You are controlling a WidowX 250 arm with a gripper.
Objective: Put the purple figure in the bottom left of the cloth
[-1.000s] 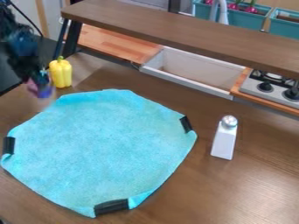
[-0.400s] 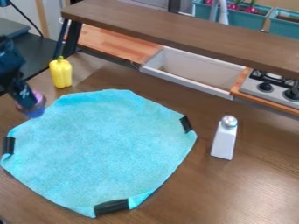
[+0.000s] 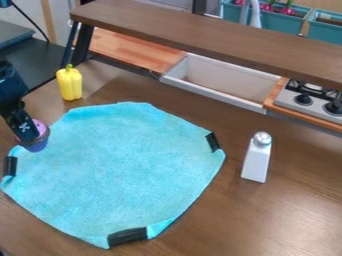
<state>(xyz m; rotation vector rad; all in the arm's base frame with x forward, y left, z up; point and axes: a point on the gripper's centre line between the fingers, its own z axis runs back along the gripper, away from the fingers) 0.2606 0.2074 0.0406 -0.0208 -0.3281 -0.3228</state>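
Observation:
The gripper (image 3: 32,137) hangs at the left side of the view, over the upper left edge of the cloth, shut on the purple figure (image 3: 37,142). The figure has a pinkish-purple top and a bluish-purple lower part, and the gripper hides some of it. The turquoise cloth (image 3: 117,170) lies spread on the brown table, with black strips at several of its edges. Whether the figure touches the cloth I cannot tell.
A yellow pepper (image 3: 69,83) stands behind the cloth at the upper left. To the right of the cloth is a white bottle with a silver top (image 3: 256,159). A raised brown shelf (image 3: 214,37) crosses the back, with a white sink (image 3: 220,82) and a stove (image 3: 308,100) beyond the table.
The arm and gripper have moved toward the camera and slightly left, from beside the pepper to the cloth's left edge, carrying the purple figure along. The cloth, pepper and bottle have kept their places.

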